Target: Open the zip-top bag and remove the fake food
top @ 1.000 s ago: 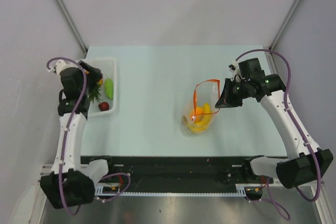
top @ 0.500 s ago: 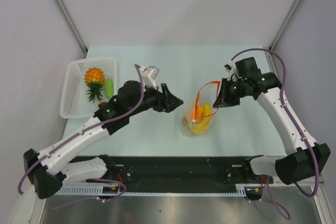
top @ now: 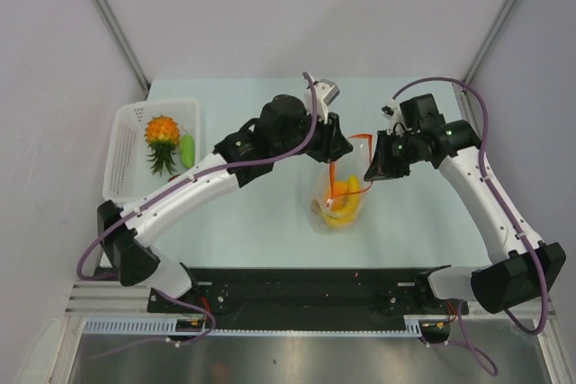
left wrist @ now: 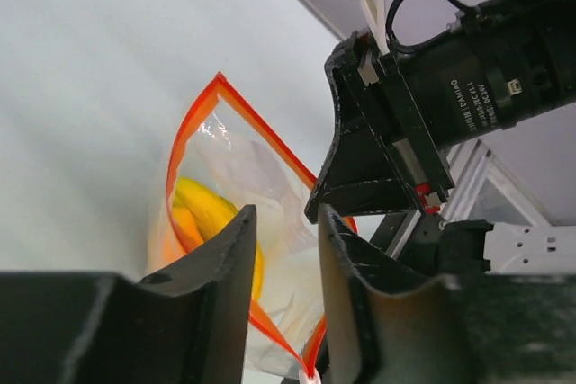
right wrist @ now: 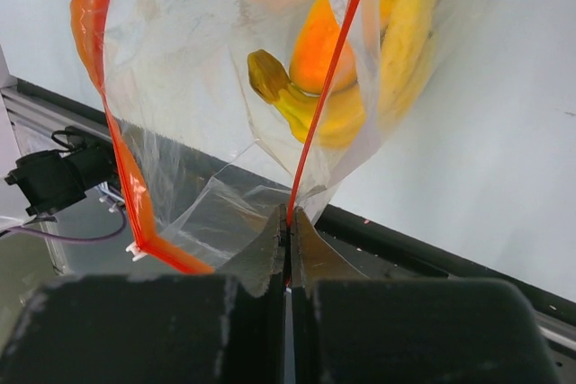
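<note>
Two arms meet at the bag (top: 342,193), which stands right of centre on the table (top: 261,114) with its mouth up. From above, the left arm (top: 225,168) reaches across to that mouth and the right arm (top: 468,168) comes in from the right, but the jaws are hard to read there. The right wrist view settles one pair: the right jaws are pressed together on the orange zip strip (right wrist: 90,11), with bananas (right wrist: 360,105) and an orange piece (right wrist: 317,42) hanging in the bag beyond. The left wrist view shows the left jaws partly apart, a narrow gap framing the bag's near rim; whether they touch it I cannot tell. Only the top view shows the basket (top: 126,177) at the left, holding a pineapple (top: 162,130) and a green piece (top: 187,148). A second ago the left arm was over that basket; the right has kept its grip.
</note>
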